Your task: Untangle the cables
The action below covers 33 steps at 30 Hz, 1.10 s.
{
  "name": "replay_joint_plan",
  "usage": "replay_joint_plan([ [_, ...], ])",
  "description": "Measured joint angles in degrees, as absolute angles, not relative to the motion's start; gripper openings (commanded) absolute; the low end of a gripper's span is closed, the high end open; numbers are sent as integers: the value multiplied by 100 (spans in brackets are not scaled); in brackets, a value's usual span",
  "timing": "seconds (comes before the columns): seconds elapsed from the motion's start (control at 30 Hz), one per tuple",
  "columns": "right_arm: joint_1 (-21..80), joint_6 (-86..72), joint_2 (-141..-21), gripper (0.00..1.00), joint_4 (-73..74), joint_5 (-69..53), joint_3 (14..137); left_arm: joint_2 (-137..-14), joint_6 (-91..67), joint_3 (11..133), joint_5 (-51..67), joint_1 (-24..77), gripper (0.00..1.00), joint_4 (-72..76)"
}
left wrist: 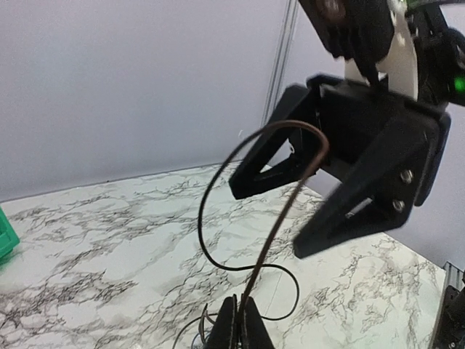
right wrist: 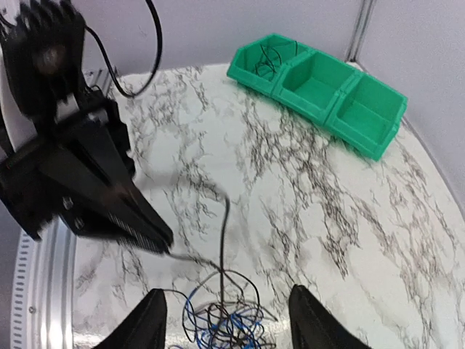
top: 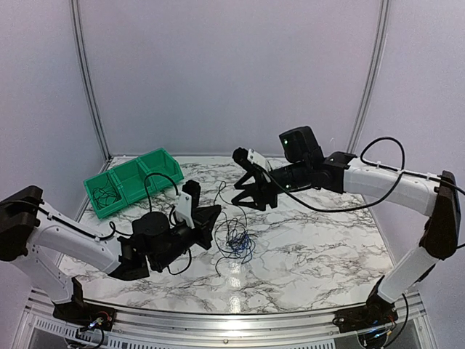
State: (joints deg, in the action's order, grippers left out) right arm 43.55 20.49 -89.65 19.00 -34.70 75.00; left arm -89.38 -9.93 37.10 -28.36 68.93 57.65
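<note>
The cables (top: 235, 243) lie as a small knot of thin black and blue wires on the marble table (top: 312, 254), between the two arms. My left gripper (top: 217, 211) is shut on one black strand (left wrist: 290, 203) that rises from its tips (left wrist: 243, 311) in a tall loop. Just beyond that loop hovers my right gripper (top: 238, 179), its jaws spread and nothing between them. In the right wrist view its fingers (right wrist: 149, 323) straddle the knot (right wrist: 229, 323) from above, and the left gripper (right wrist: 109, 207) holds the strand (right wrist: 225, 225) beside it.
A green three-compartment bin (top: 134, 180) stands at the back left; its left compartment (right wrist: 270, 57) holds some thin black wires. Thick black arm cables (top: 378, 178) loop along both arms. White walls enclose the table.
</note>
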Motion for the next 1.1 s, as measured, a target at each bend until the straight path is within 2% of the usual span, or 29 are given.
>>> replay_joint_plan([
  [0.17, 4311, 2283, -9115, 67, 1605, -2995, 6720, -8661, -1337, 3081, -3277, 6882, 0, 5767],
  [0.27, 4313, 2383, -9588, 72, 1535, -2880, 6757, -8567, -1533, 2805, -3540, 6869, 0, 5765],
  [0.5, 4316, 2401, -10722, 72, 1562, -2853, 6943, -8224, -1782, 2443, -3977, 6855, 0, 5811],
  [0.53, 4322, 2403, -10798, 70, 1568, -2851, 6952, -8154, -1785, 2403, -4027, 6855, 0, 5822],
  [0.67, 4348, 2427, -11034, 44, 1577, -2867, 7039, -7800, -1732, 2298, -4209, 6855, 0, 5828],
  [0.77, 4377, 2414, -11262, 33, 1612, -2910, 7188, -7404, -1586, 2298, -4261, 6855, 0, 5789],
  [0.87, 4392, 2418, -11544, 17, 1653, -2936, 7345, -6967, -1380, 2405, -4254, 6855, 0, 5555],
  [0.97, 4397, 2392, -11745, 7, 1678, -2958, 7428, -6615, -1146, 2729, -4202, 6855, 0, 5059],
  [1.1, 4412, 2370, -11821, 0, 1682, -2993, 7505, -6259, -882, 3282, -4053, 6855, 0, 4296],
])
